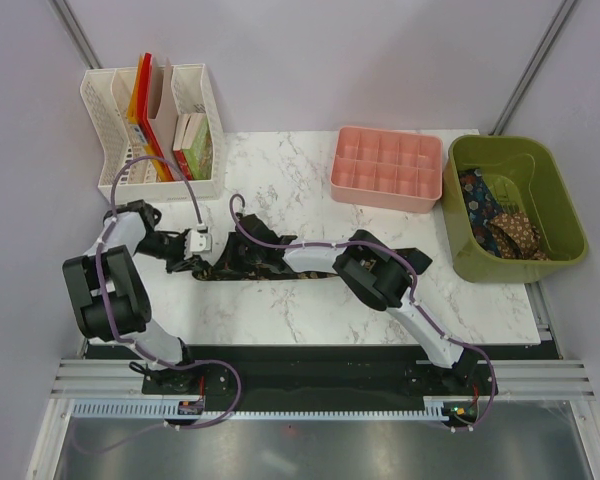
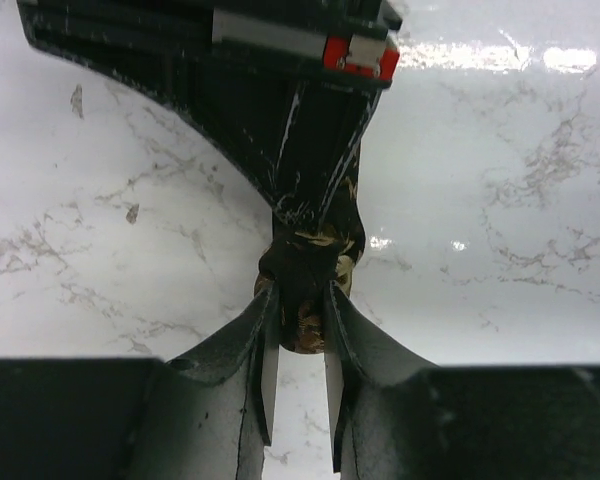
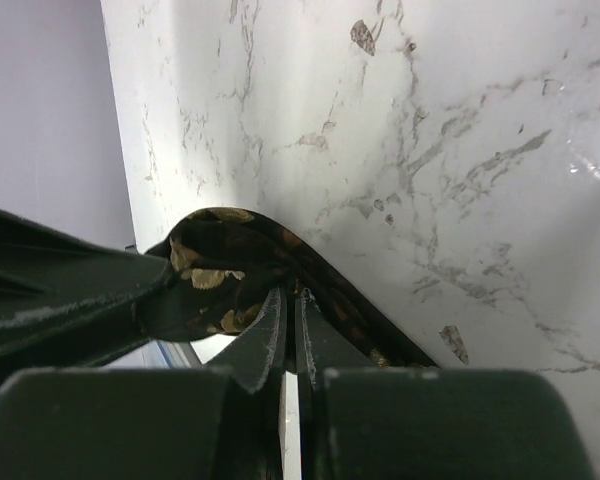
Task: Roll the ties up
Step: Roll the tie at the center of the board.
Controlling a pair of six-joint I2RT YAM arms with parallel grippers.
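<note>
Item: one dark, gold-flowered tie (image 1: 265, 268), lying along your marble table (image 1: 300, 315), its left end bunched where your left gripper (image 2: 302, 305) is narrowed onto the fold and your right gripper (image 3: 290, 300) is pinched almost closed on the same fabric (further ties (image 1: 508, 228) are in the green bin (image 1: 500, 268)).

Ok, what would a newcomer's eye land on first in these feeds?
The left gripper and right gripper meet nose to nose left of centre, each pinching the same end of the dark floral tie that lies stretched across the marble table. At the right edge, a green bin holds more ties.
</note>
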